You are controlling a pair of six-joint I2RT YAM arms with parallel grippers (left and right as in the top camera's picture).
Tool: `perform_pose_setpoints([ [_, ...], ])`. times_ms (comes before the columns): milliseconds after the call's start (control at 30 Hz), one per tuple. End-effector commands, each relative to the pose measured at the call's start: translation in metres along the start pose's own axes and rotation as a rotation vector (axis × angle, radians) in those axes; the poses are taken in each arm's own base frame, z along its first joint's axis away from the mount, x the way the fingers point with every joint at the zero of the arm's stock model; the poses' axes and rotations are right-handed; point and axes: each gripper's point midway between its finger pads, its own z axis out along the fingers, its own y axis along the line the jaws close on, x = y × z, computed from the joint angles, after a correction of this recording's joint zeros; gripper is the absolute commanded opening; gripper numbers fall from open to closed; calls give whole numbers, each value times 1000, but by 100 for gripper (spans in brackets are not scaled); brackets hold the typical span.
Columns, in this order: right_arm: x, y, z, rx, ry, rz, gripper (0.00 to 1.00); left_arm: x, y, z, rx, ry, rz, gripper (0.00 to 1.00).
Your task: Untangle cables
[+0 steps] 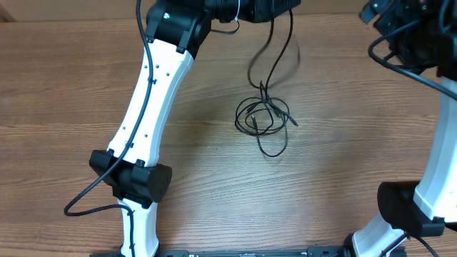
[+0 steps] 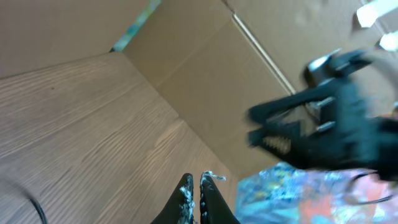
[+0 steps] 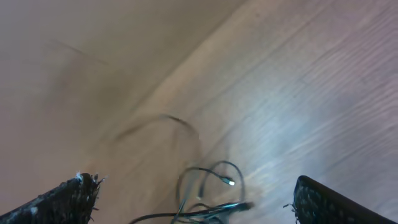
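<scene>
Right pincer (image 3: 196, 186) gapes wide, left pincer (image 2: 200, 186) looks pinched on a raised strand; your cables (image 1: 264, 118) should feel light and limp, so grip near a plug.

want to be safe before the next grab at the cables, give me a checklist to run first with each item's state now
1. Right gripper open: ok, fingers wide apart, nothing between them.
2. Left gripper shut: ok, fingers together.
3. Cables in the right wrist view: ok, the coil lies below the open gripper.
4. Cables untangled: not ok, one knotted coil on the table.
5. Strand pinched in the left gripper: cannot tell; strands rise toward it in the overhead view, but none shows between its fingers in its own view.
</scene>
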Motion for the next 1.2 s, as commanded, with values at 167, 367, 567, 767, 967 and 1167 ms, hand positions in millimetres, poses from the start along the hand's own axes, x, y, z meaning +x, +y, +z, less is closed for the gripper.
perform_pose_setpoints([
  [167, 41, -10, 56, 75, 208, -64, 100, -72, -53, -53, -16, -260, 25, 4],
  [367, 100, 31, 95, -171, 443, -277, 100, -98, -96, -76, 33, -374, 136, 4],
  [567, 135, 33, 127, -177, 517, -305, 100, -117, -98, -93, -21, -479, 157, 4],
  [767, 145, 30, 135, -167, 538, -311, 100, -125, -58, -113, -168, -527, 94, 4],
  [967, 149, 26, 133, -151, 556, -309, 100, -130, 34, -181, -579, -636, 4, 4],
  [1167, 148, 24, 134, -145, 550, -325, 100, -109, 102, -264, -940, -626, -48, 4],
])
